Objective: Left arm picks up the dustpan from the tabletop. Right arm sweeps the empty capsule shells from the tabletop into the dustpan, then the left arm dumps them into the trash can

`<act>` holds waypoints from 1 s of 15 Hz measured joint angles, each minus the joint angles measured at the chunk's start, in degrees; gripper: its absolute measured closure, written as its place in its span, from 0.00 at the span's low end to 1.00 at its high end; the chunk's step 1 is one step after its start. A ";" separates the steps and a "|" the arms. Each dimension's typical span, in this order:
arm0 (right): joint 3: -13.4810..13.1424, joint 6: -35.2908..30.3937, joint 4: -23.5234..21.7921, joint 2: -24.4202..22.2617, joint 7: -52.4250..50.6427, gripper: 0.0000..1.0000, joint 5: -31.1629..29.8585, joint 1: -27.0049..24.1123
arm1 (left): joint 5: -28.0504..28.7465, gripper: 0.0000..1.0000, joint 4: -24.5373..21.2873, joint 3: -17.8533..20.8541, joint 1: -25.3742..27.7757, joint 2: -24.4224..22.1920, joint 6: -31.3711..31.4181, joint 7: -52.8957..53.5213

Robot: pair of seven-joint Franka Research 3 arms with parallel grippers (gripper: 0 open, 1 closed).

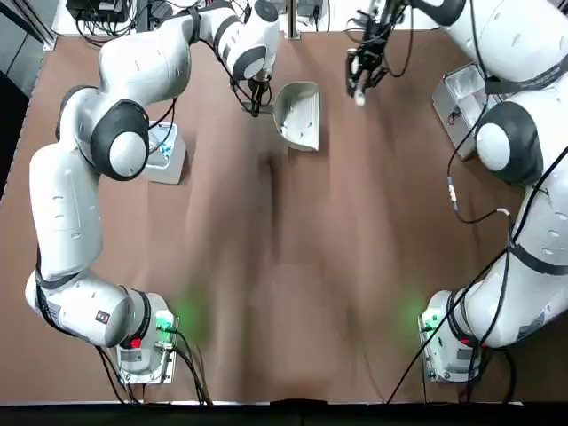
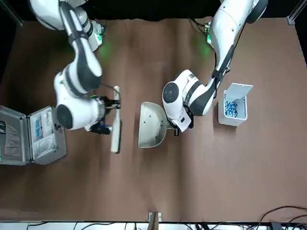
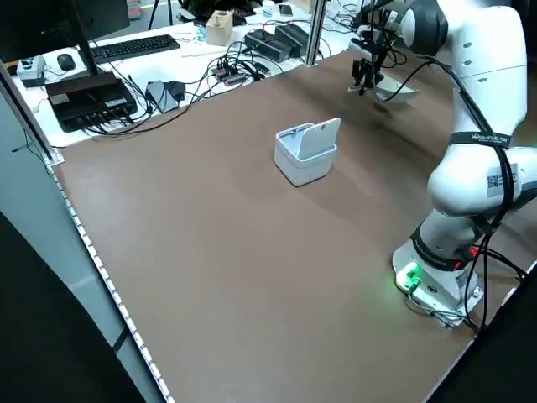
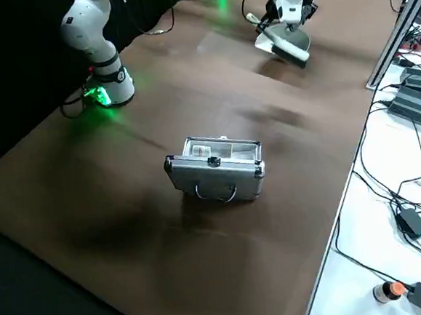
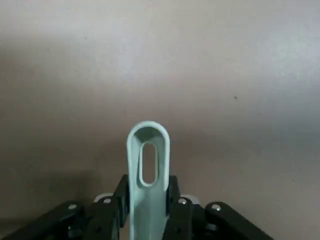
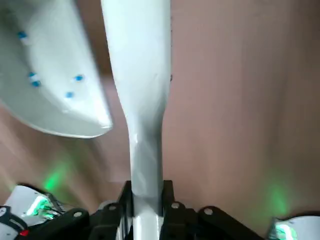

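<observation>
The pale green dustpan (image 1: 299, 115) is at the far middle of the tabletop (image 1: 293, 266). My left gripper (image 1: 256, 105) is shut on its thin handle, and the handle's loop (image 5: 148, 160) sticks out past the fingers. Several small blue capsule shells (image 6: 31, 78) lie inside the scoop (image 6: 55, 85). Just to the right of the dustpan, my right gripper (image 1: 358, 87) is shut on the slim white brush (image 2: 115, 130), whose blade (image 6: 140, 75) hangs beside the scoop's edge. The small grey trash can (image 2: 234, 108) stands open to the left with blue bits inside.
An open grey metal case (image 2: 31, 136) lies at the right side of the table by the right arm. Cables, a keyboard and boxes (image 3: 109, 80) sit on the white bench beyond the table's far edge. The brown surface nearer the arm bases (image 1: 142, 355) is bare.
</observation>
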 joint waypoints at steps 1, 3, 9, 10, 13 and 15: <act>-0.05 -0.69 -0.40 0.00 -1.26 0.73 -0.77 -1.57 | -0.28 0.67 0.45 -0.80 0.65 -0.01 0.00 0.43; -0.11 -0.85 -2.51 -0.40 -4.35 0.73 -2.34 -4.83 | -0.90 0.67 1.10 -2.91 2.92 -0.16 0.00 1.26; -0.15 -0.55 -9.36 -5.30 -13.52 0.73 -7.36 -13.56 | -1.56 0.67 1.66 -13.22 14.85 -1.71 -0.18 5.40; -0.15 -0.02 -9.51 -6.02 -14.12 0.73 -7.35 -14.97 | -1.67 0.67 1.69 -14.76 16.89 -2.13 -0.28 6.33; -0.12 2.80 -9.58 -7.16 -14.72 0.73 -7.35 -18.24 | -2.33 0.67 1.73 -19.89 23.77 -3.24 -1.83 9.86; -0.13 4.52 -9.67 -7.18 -14.94 0.73 -7.36 -20.00 | -2.44 0.67 1.74 -24.18 29.07 -3.51 -3.65 12.49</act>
